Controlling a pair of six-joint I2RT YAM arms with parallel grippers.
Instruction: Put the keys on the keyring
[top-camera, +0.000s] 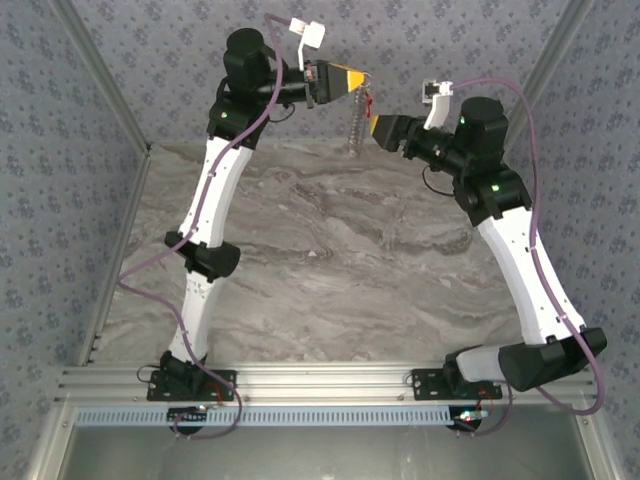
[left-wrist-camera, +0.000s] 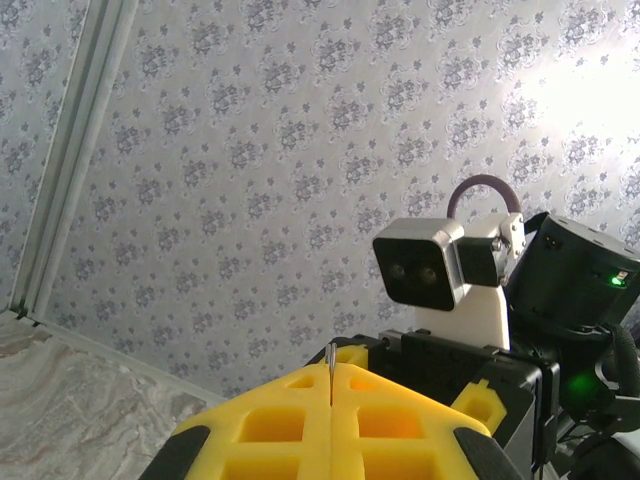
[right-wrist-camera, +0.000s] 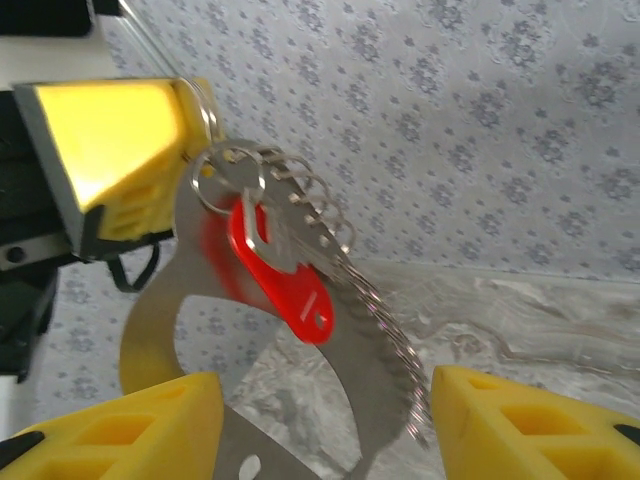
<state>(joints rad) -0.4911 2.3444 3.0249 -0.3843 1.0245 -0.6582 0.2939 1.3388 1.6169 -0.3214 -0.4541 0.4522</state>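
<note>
**A:** What lies nearest in the view from above?

**B:** An aluminium rail (top-camera: 330, 385) runs along the near edge of the table (top-camera: 330, 270), with both arm bases bolted to it. Beyond the rail, open grey marbled tabletop stretches between the two arms. They lean toward each other at the far edge.

**A:** Where do the grippers meet?

**B:** High over the table's far edge, close to the patterned wall (top-camera: 460, 40). The left gripper (top-camera: 357, 80) points right. The right gripper (top-camera: 384, 127) sits just below and beside it, with the tips near each other but apart.

**A:** What is the left gripper doing?

**B:** Its yellow fingers (left-wrist-camera: 300, 392) are pressed flat together, and a thin metal edge stands up from the seam between them. From the right wrist, that edge is the top of the keyring (right-wrist-camera: 150, 330), a pale grey loop hanging from the pinch.

**A:** And the key?

**B:** The red key (right-wrist-camera: 285, 285) hangs against the keyring on a small split ring (right-wrist-camera: 228, 185), just under the left fingertips. A chain of rings (right-wrist-camera: 350, 260) trails down beside it.

**A:** The right gripper?

**B:** Spread wide, holding nothing. One finger sits on each side of the hanging bunch. The keyring's lower curve crosses one finger's edge, and the end of the chain hangs just beside the other. I cannot tell whether either one touches. The key hangs above the gap.
</note>
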